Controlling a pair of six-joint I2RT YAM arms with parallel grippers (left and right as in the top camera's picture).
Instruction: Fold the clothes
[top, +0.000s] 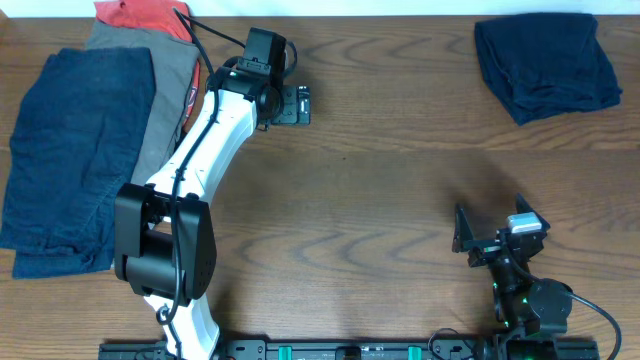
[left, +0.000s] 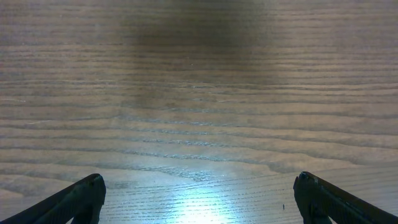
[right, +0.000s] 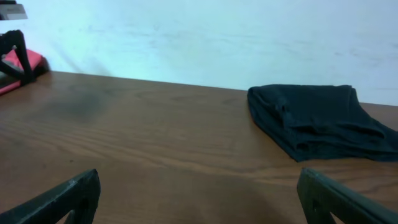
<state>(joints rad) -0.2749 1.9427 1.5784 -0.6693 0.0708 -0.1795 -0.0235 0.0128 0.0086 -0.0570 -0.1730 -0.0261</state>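
Observation:
A pile of clothes lies at the far left: a spread navy piece, a grey one beside it, and a red-orange one at the back. A folded navy garment rests at the back right and also shows in the right wrist view as the folded navy garment. My left gripper hangs open over bare wood, right of the pile and touching no cloth. Its fingertips frame only table. My right gripper is open near the front right, well short of the folded garment, with nothing between its fingers.
The wooden table stretches between the two arms. The left arm's white link crosses the right edge of the clothes pile. A pale wall stands behind the table's back edge.

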